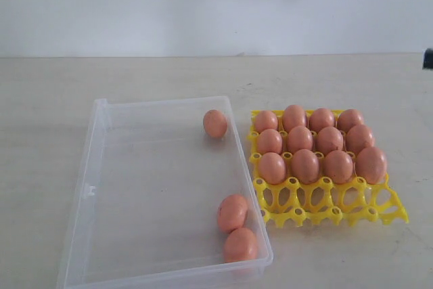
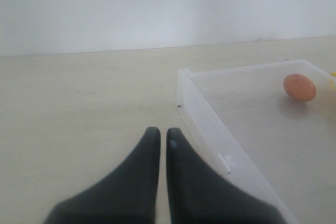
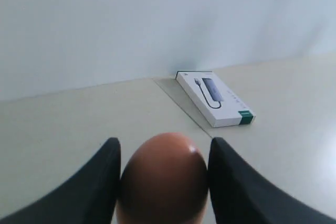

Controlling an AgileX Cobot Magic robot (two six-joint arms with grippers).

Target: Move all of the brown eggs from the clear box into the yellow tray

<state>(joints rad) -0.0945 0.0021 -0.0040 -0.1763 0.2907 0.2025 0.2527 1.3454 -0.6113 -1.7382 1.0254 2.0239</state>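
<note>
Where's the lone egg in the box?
In the exterior view, the lone egg lies in the far right corner of the box, by the wall nearest the tray, well apart from the other two eggs at the near right corner.

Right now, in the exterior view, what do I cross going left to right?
Left wall of the clear box → three loose brown eggs inside it → yellow tray, twelve eggs seated.
</note>
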